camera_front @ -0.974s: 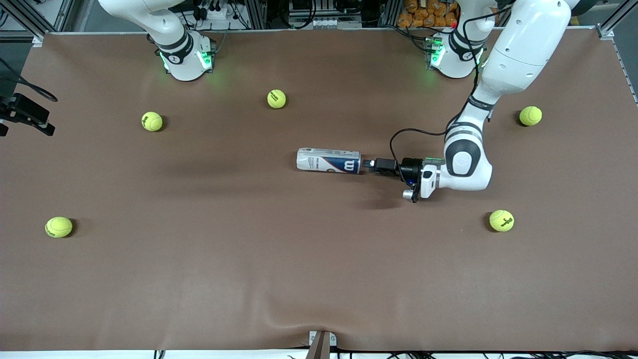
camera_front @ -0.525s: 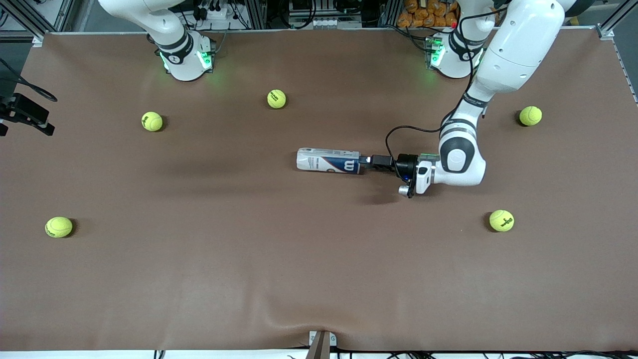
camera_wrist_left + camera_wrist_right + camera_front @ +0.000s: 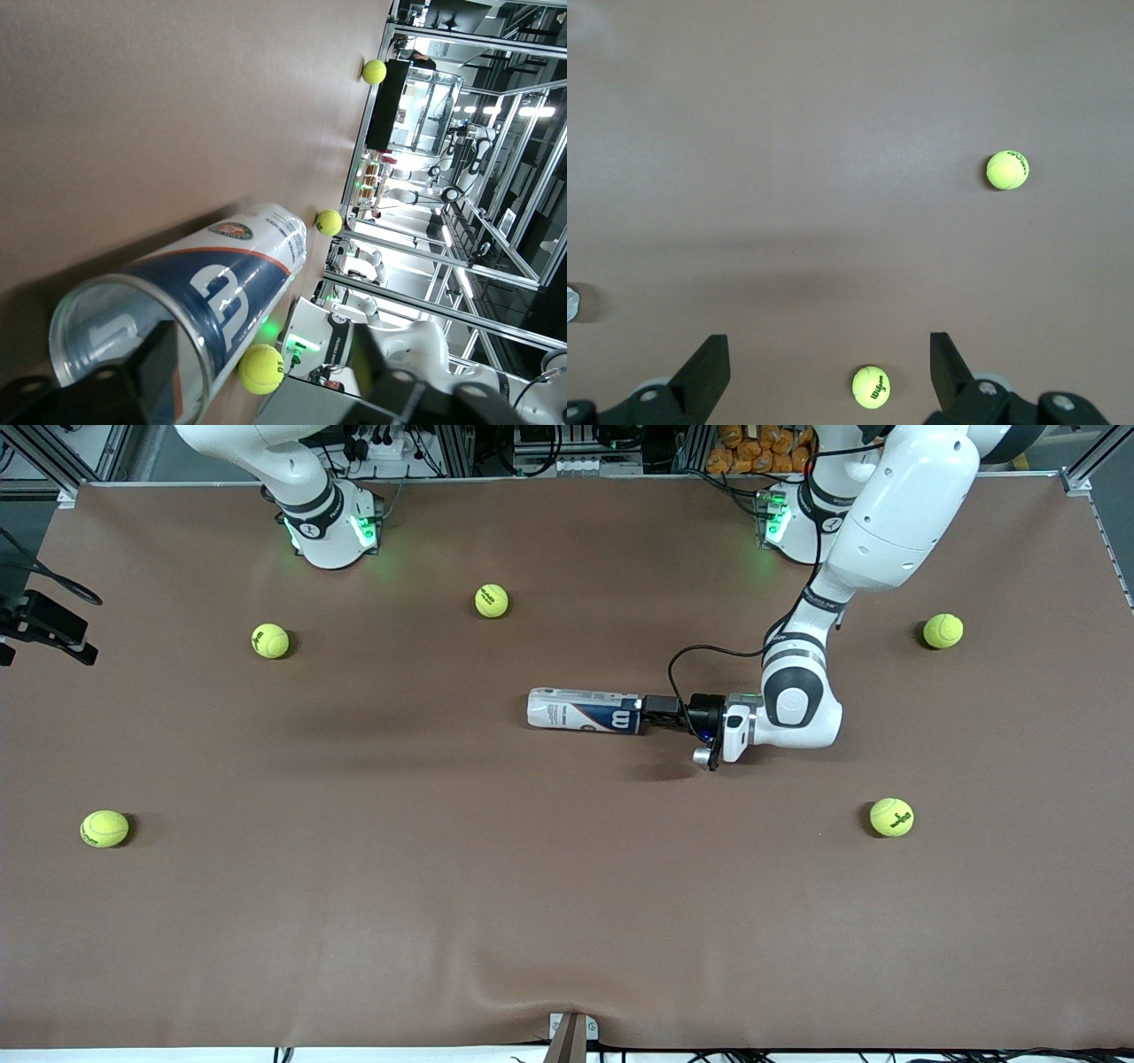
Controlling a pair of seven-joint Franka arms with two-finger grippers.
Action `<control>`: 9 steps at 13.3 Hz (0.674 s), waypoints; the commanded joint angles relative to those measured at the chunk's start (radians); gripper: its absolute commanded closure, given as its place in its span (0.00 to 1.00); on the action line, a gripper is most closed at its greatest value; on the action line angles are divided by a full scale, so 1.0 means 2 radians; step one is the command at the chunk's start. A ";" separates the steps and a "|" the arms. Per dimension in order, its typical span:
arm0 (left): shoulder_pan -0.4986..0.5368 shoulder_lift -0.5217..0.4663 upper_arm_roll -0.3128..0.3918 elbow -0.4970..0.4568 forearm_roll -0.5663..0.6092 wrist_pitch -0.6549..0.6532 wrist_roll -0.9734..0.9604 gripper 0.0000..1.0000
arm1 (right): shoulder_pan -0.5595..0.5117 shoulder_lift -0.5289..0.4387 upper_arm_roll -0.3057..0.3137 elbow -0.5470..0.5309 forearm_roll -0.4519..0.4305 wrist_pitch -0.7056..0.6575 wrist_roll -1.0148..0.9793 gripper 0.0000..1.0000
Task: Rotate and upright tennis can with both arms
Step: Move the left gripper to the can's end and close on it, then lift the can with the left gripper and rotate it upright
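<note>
Slim glossy tennis can (image 3: 585, 711) lying flat on matte brown table (image 3: 443, 886), left gripper (image 3: 649, 713) fingers spread around its end, right gripper (image 3: 828, 367) fingers apart aloft

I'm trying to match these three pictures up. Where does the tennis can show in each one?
Front view: the tennis can lies on its side mid-table, the left gripper at its end.
Left wrist view: the can fills the foreground, its open end facing the camera between the spread fingers.
Right wrist view: I cannot make out the can; the right gripper hangs open over the table.
Shared landmark: the brown table.
</note>
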 commanded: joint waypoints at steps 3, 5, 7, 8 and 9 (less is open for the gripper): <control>0.000 0.000 -0.001 -0.003 -0.014 0.007 0.020 1.00 | -0.005 -0.006 0.003 0.001 0.006 -0.006 0.001 0.00; 0.002 -0.002 0.000 -0.002 -0.012 0.007 0.022 1.00 | -0.005 -0.006 0.003 0.001 0.006 -0.006 0.001 0.00; 0.005 -0.008 -0.001 0.002 -0.011 0.007 0.017 1.00 | -0.004 -0.006 0.003 0.001 0.006 -0.006 0.001 0.00; 0.002 -0.017 -0.001 0.005 -0.011 0.007 0.011 1.00 | -0.004 -0.006 0.003 0.001 0.006 -0.006 0.001 0.00; 0.001 -0.030 -0.001 0.012 -0.011 0.007 -0.017 1.00 | -0.004 -0.006 0.004 0.001 0.006 -0.006 0.001 0.00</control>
